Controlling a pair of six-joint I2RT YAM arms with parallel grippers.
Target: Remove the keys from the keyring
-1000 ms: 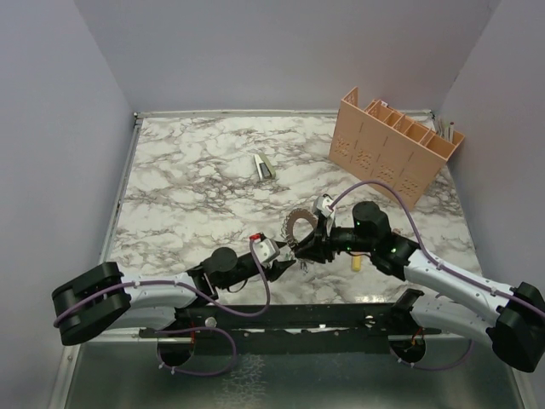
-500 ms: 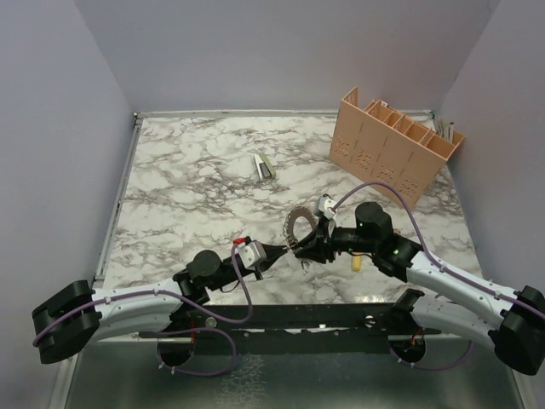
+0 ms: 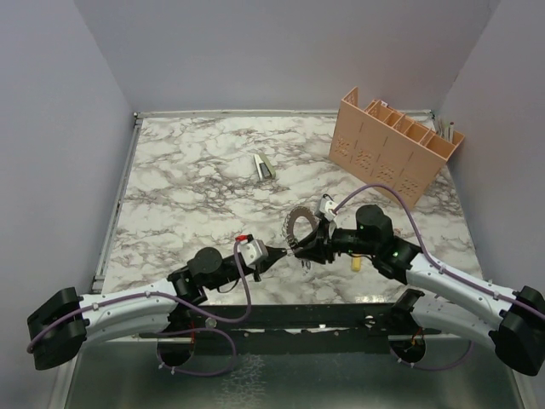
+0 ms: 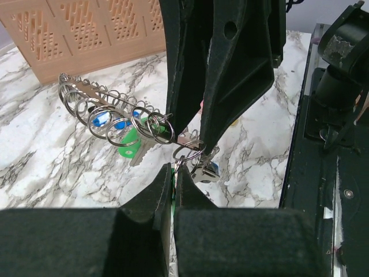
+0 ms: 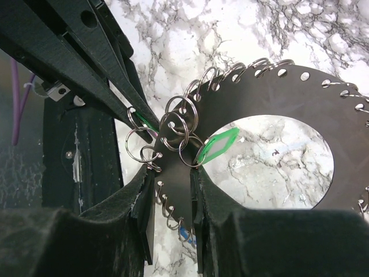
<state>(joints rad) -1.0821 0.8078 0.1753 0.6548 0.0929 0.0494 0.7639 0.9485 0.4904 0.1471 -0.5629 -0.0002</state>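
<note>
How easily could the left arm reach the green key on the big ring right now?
Probably not at once: the left hand looks shut on a green key, so it is busy. Otherwise another green key hangs close by on the keyring, which the right hand grips.

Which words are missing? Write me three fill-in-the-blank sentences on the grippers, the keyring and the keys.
The left gripper pinches a key, while the right gripper clamps the flat band of the ____. Through that band's open centre shows a key head coloured ____. The peach organiser stands at the table's far ____ corner.
Missing words: keyring; green; right.
</note>
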